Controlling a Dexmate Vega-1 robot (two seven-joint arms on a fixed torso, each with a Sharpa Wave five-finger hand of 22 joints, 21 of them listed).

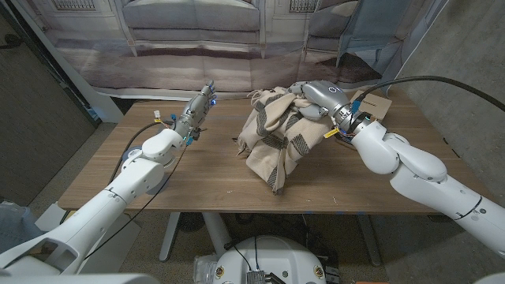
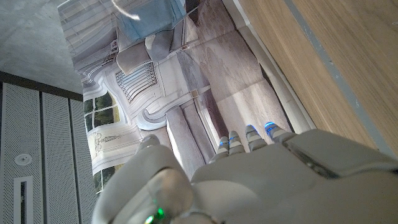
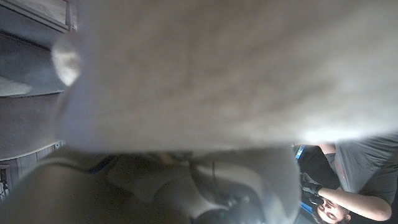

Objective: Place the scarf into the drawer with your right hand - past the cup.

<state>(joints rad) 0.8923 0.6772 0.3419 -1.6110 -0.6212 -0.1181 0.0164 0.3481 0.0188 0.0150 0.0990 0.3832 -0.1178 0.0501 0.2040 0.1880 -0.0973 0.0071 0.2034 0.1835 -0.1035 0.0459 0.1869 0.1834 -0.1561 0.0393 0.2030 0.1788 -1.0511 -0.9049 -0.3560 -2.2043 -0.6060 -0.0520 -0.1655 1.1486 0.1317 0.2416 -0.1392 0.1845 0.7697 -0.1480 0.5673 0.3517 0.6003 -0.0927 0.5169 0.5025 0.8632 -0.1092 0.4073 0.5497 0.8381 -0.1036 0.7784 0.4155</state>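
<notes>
A beige scarf (image 1: pixel 276 134) with dark stripes hangs in a bunch over the table's far middle, its lower end trailing down to the wood. My right hand (image 1: pixel 318 98) grips it at the top, fingers buried in the folds. Up close in the right wrist view the scarf (image 3: pixel 205 74) is a pale blur against the camera. Behind my right wrist a brown box-like edge (image 1: pixel 377 103), possibly the drawer, is mostly hidden. My left hand (image 1: pixel 200 107) is raised over the far left of the table, fingers straight and apart, holding nothing; its back (image 2: pixel 267 180) fills the lower left wrist view.
The wooden table (image 1: pixel 181 181) has bare surface in front of the scarf and on the left. A printed backdrop (image 1: pixel 197 47) hangs behind the far edge. A person (image 3: pixel 339 202) is at the edge of the right wrist view.
</notes>
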